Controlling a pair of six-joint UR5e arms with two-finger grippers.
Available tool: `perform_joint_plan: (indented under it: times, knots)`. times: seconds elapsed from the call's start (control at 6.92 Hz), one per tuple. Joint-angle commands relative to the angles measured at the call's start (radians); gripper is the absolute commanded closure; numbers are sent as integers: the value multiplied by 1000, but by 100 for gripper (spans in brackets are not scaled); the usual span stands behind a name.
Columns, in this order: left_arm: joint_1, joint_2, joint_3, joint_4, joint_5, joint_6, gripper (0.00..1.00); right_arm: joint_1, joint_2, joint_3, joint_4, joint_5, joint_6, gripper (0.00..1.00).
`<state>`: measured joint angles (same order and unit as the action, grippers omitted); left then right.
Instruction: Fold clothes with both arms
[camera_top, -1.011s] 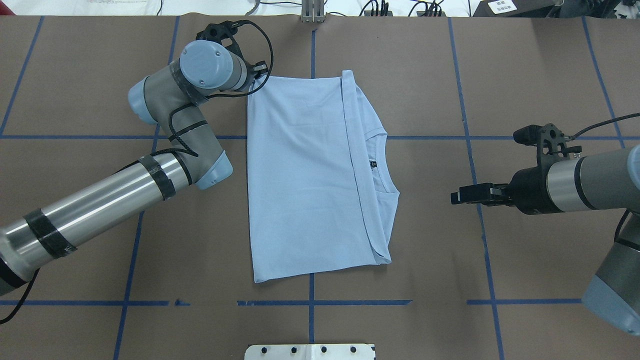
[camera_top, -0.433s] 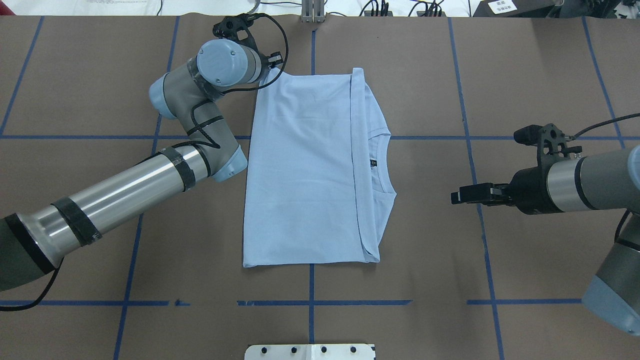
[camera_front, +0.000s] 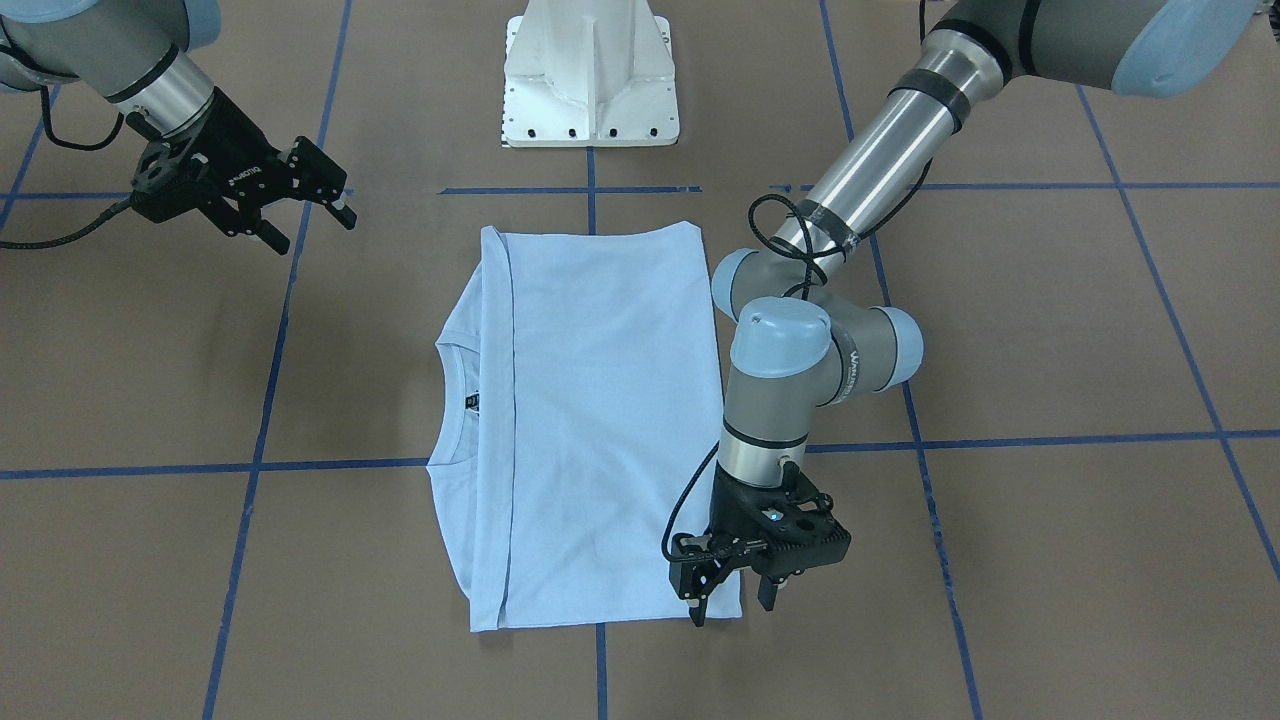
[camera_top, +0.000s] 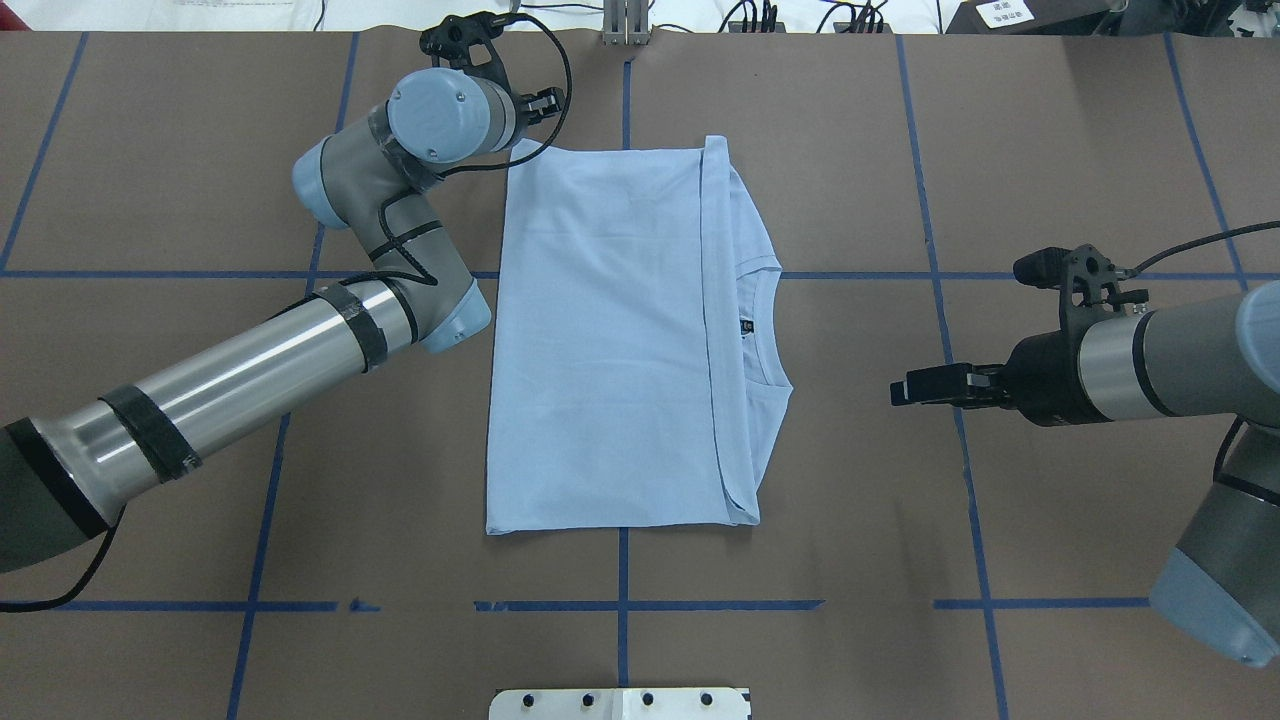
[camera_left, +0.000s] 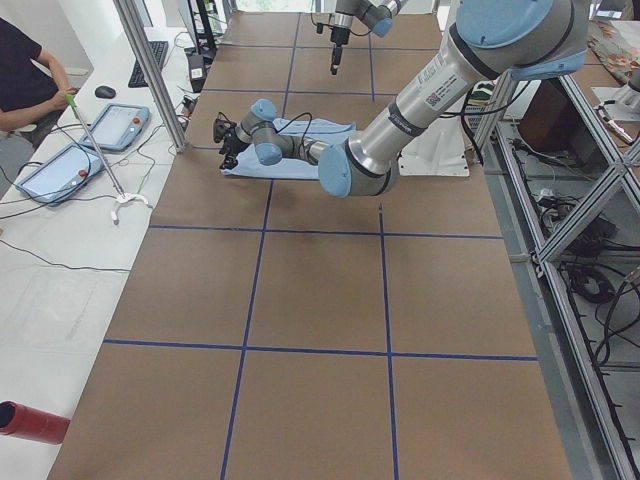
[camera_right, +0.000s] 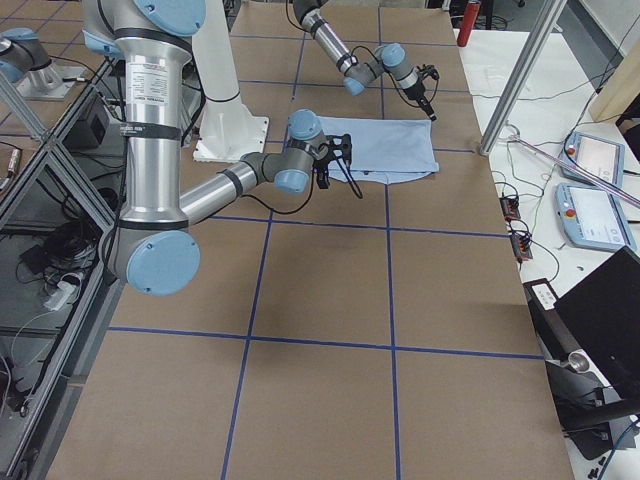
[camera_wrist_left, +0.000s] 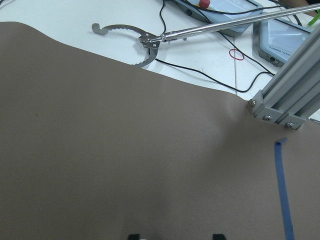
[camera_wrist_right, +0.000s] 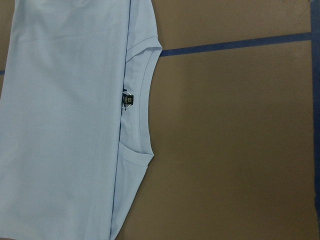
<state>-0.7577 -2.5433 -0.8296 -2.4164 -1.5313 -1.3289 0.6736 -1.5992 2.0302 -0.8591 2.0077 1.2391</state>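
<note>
The left end effector (camera_front: 732, 603) (fingers apart, seemingly empty) hovers at the far corner of the T-shirt (camera_top: 600, 340); the right end effector (camera_front: 312, 225), also parted, hangs well apart.

A: What borders your brown surface (camera_top: 1050, 130)?
B: Blue tape lines (camera_top: 620, 605) cross it; beyond its edge, your metal grabber (camera_wrist_left: 150, 40) (toothed claw) and two pendants (camera_left: 122, 127) lie on the white surface (camera_left: 60, 270).
</note>
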Motion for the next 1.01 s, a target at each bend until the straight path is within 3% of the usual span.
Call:
perform_joint_plan:
  times: [0.0, 0.14, 0.43, 0.58, 0.72, 0.87]
  knots:
    - [-26, 105, -206, 165, -165, 31, 0, -12, 69, -8, -114, -4, -3, 0]
    - [-26, 232, -417, 259, -179, 83, 0, -41, 152, -8, -247, -27, -15, 0]
    - [-19, 378, -731, 443, -184, 126, 0, -209, 351, -18, -541, -221, -81, 0]
    - [-5, 414, -843, 526, -206, 126, 0, -292, 480, -54, -699, -313, -98, 0]
    - [23, 444, -903, 549, -207, 123, 0, -348, 554, -115, -768, -366, -113, 0]
    - [37, 446, -908, 550, -208, 117, 0, -361, 561, -169, -767, -366, -168, 0]
